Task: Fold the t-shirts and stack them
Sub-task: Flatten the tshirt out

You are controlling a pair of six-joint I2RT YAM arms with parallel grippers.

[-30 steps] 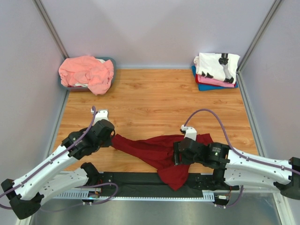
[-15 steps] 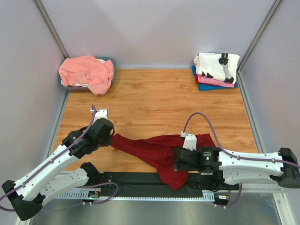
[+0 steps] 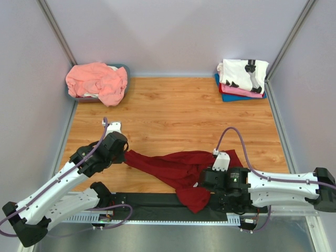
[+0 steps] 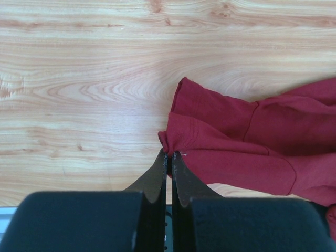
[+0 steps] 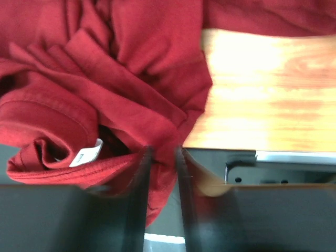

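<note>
A dark red t-shirt (image 3: 173, 165) lies crumpled on the wooden table near the front edge, with one fold hanging over the black strip. My left gripper (image 3: 125, 156) is shut on its left corner; in the left wrist view the gripper (image 4: 169, 153) pinches the hem of the cloth (image 4: 236, 142). My right gripper (image 3: 202, 185) sits at the shirt's near right part. In the right wrist view that gripper (image 5: 161, 149) is closing on a bunched fold of the red cloth (image 5: 131, 79), beside the white neck label (image 5: 86, 153).
A salmon-pink t-shirt (image 3: 97, 80) is heaped in a bin (image 3: 123, 68) at the back left. A folded stack at the back right has a white printed shirt (image 3: 242, 72) over pink (image 3: 239, 91) and blue (image 3: 231, 97) ones. A black strip (image 3: 152, 202) runs along the near edge.
</note>
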